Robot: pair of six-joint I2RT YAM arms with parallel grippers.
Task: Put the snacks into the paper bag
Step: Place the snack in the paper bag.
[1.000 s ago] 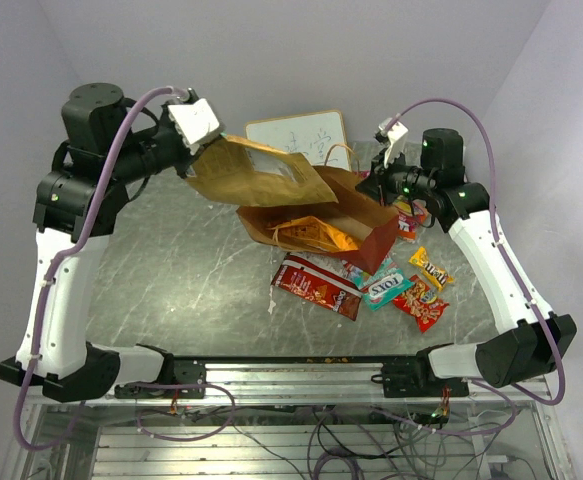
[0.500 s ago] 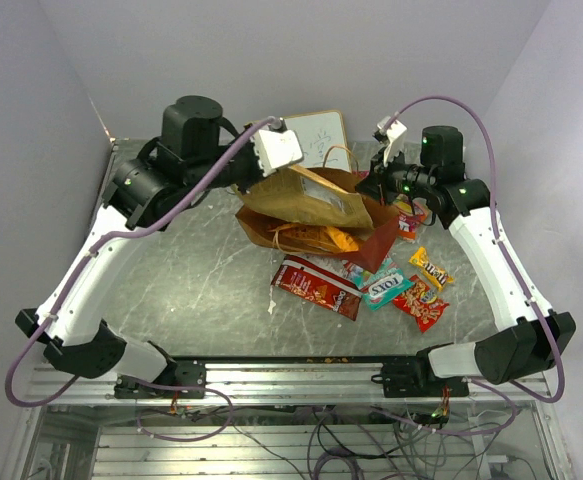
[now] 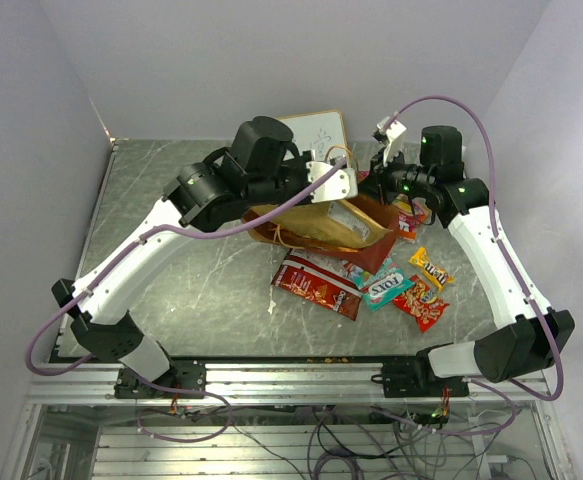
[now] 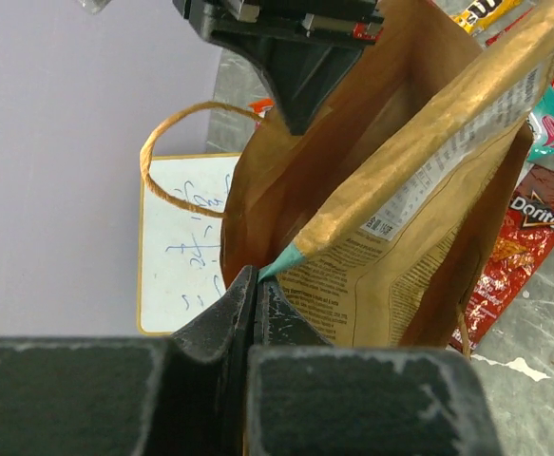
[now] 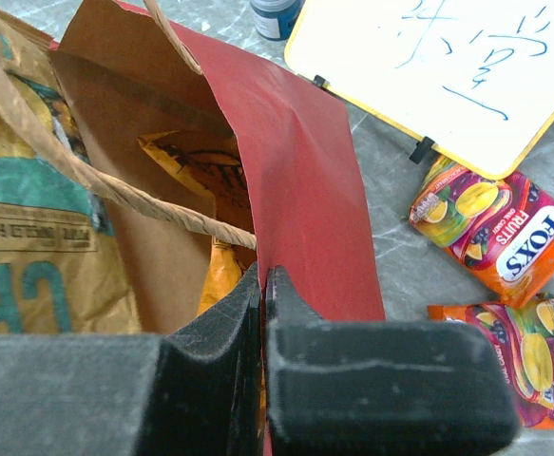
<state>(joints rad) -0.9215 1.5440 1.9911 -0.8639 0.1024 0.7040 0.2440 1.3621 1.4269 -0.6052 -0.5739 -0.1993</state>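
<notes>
The paper bag (image 3: 376,245), red outside and brown inside, lies tilted at the table's middle with its mouth open. My right gripper (image 3: 371,190) is shut on the bag's red wall (image 5: 296,161) at the rim, seen in the right wrist view (image 5: 262,280). My left gripper (image 3: 345,203) is shut on the teal corner of a large gold packet (image 3: 326,225), seen in the left wrist view (image 4: 257,285). The packet (image 4: 419,247) reaches partway into the bag's mouth (image 4: 286,180). An orange-yellow packet (image 5: 196,166) lies inside.
On the table in front of the bag lie a long red chip bag (image 3: 316,285), a teal packet (image 3: 383,287), a yellow packet (image 3: 431,268) and a red-orange packet (image 3: 421,305). Two fruit-candy packets (image 5: 500,223) lie right of the bag. A whiteboard (image 3: 306,130) stands behind.
My left arm has moved right and down over the bag with the gold packet and brought it into the bag's mouth. My right gripper has kept its hold on the rim.
</notes>
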